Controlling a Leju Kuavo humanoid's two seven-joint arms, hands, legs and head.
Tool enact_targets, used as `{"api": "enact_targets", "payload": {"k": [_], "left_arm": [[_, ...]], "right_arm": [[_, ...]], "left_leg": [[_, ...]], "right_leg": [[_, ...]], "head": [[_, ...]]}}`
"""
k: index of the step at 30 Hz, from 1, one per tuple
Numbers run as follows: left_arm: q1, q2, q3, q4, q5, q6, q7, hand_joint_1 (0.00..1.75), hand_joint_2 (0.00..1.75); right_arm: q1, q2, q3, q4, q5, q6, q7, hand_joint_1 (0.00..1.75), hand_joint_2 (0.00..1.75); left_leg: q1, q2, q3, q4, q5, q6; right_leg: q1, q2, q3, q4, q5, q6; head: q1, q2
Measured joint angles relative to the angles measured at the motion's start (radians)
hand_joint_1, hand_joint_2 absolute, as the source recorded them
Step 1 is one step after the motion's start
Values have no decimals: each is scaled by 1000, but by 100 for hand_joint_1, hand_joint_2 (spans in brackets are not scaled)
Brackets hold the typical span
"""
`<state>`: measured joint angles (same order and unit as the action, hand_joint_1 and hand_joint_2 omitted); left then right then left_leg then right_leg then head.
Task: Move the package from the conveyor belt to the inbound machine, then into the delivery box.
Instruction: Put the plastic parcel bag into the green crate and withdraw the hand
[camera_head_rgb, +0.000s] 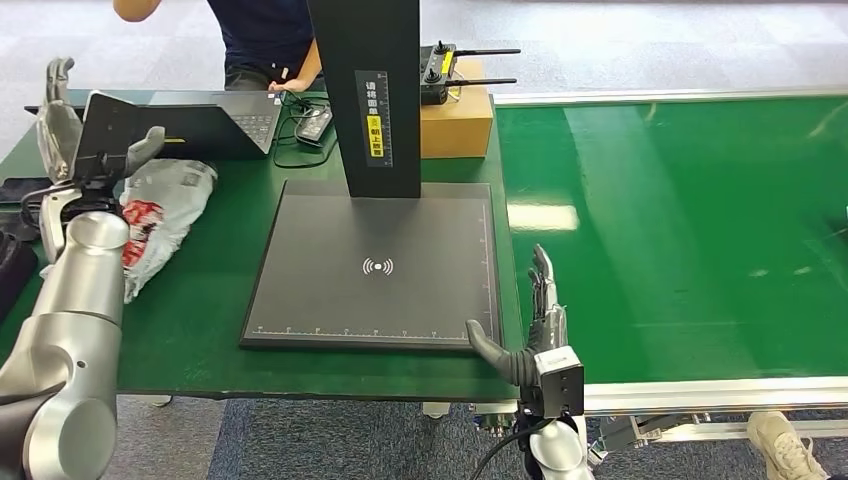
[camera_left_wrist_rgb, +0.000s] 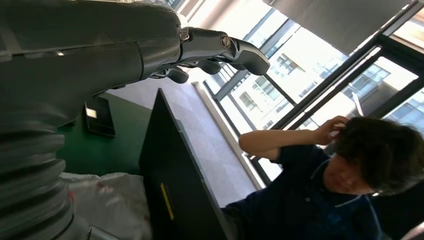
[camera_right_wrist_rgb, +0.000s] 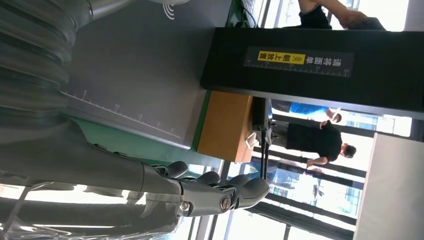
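Note:
The package (camera_head_rgb: 165, 205), a white plastic bag with red print, lies on the green table left of the inbound machine's dark scan plate (camera_head_rgb: 375, 265); it also appears as the white bag (camera_left_wrist_rgb: 107, 200) in the left wrist view. My left hand (camera_head_rgb: 75, 140) is raised beside and above it, fingers spread, holding nothing; its fingers (camera_left_wrist_rgb: 220, 47) stretch out in the wrist view. At the plate's front right corner my right hand (camera_head_rgb: 535, 320) stands upright, fingers apart and empty, seen again as the right hand (camera_right_wrist_rgb: 215, 192). The green conveyor belt (camera_head_rgb: 680, 230) on the right carries nothing.
The machine's black column (camera_head_rgb: 365, 95) rises behind the plate. Behind it sits a cardboard box (camera_head_rgb: 457, 120) with a remote controller on top. An open laptop (camera_head_rgb: 180, 120) stands at the back left, and a person (camera_head_rgb: 265, 40) stands beyond the table. A phone (camera_left_wrist_rgb: 100, 117) lies far left.

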<state>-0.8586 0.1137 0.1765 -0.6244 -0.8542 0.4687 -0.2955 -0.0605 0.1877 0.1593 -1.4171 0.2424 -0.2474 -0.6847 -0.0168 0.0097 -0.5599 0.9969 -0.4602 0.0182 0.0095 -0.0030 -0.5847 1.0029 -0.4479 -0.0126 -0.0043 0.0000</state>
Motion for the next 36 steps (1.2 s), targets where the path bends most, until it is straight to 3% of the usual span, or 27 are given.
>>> {"api": "enact_targets", "payload": {"k": [6,11,18,23,36], "left_arm": [[45,-10,-92,-97,182,-62,-61,0,175],[154,-30,-176,-224,305,-93,-132,0,175],[383,-81,-279,-385,356,-83,-264,0,175],[533,-133,-323,-461,359,-80,-309,0,175],[724,-260,-359,-495,364,-107,-399,0,175]], "right_arm": [[11,0,-7,0,-2,-8,-8,0,175],[11,0,-18,1,7,-12,-10,0,175],[14,0,-30,-1,39,-23,-8,0,175],[34,0,-49,-23,63,-22,8,0,175],[36,0,-42,-11,100,-22,4,0,175]], "left_leg": [[0,0,0,0,0,0],[0,0,0,0,0,0],[-1,1,0,0,-2,1],[-1,1,0,0,-2,2],[-1,0,0,0,-2,2]], "right_leg": [[0,0,0,0,0,0],[-1,0,0,0,0,0],[-1,1,0,-1,0,0],[-1,1,0,-1,-1,1],[-1,1,0,-1,-1,1]], "head": [[0,0],[0,0],[0,0],[0,0],[0,0]]}}
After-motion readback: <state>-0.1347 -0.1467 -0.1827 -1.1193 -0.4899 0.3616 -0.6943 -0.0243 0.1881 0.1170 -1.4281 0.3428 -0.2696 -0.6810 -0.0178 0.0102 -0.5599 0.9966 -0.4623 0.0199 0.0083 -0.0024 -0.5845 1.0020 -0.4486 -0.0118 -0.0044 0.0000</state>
